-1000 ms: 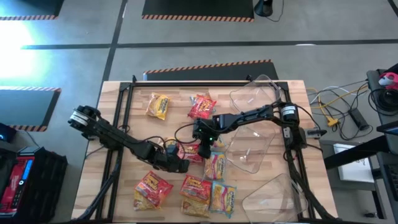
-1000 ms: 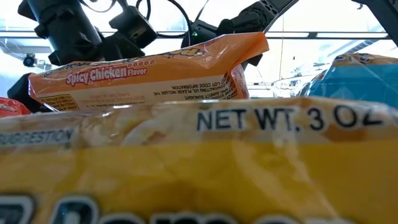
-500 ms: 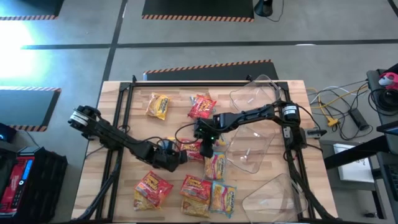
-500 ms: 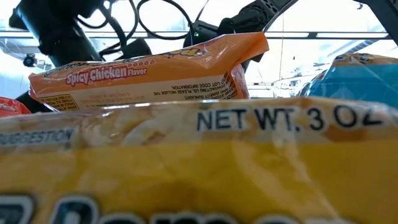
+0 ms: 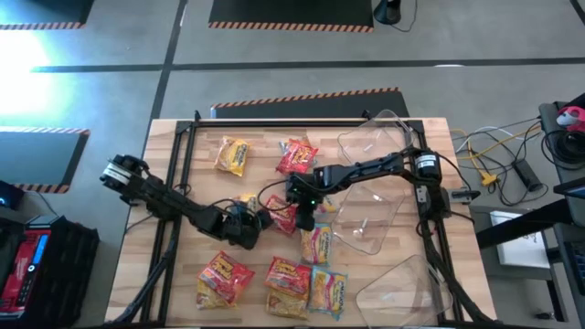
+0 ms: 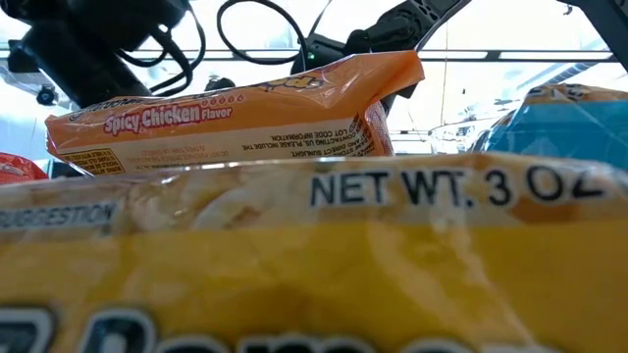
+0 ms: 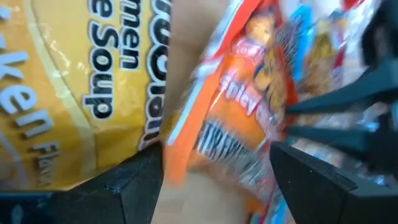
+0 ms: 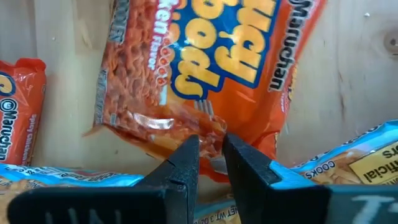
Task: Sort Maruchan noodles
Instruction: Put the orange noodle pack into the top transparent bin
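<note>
— Where on the table [image 5: 183,283], going by the overhead clock?
— Packets [image 5: 302,281] bunched at six o'clock, in a row of three. Two more packets [image 5: 298,156] apart at eleven and twelve.
— And the centre?
— Both grippers there: left gripper [image 5: 259,222] just at nine o'clock of the right gripper [image 5: 305,222], with one packet [image 5: 282,216] between them.
— Toward three o'clock?
— Clear tubs [image 5: 373,192], one at two, another at five by the table edge.

Low view: yellow packet [image 6: 314,265] fills foreground, cropped; left wrist view blurred.
</note>
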